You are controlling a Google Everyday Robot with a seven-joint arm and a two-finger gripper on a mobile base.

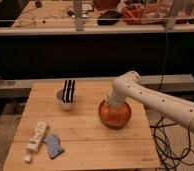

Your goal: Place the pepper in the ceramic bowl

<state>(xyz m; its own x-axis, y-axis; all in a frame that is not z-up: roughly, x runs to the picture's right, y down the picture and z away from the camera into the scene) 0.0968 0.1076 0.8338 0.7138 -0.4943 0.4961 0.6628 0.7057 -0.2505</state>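
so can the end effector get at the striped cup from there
Probably yes: the end effector sits in the ceramic bowl, and only tabletop lies between it and the cup.

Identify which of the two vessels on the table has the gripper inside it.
The wide orange ceramic bowl; the gripper sits inside it. The small pale cup with the striped object stands apart.
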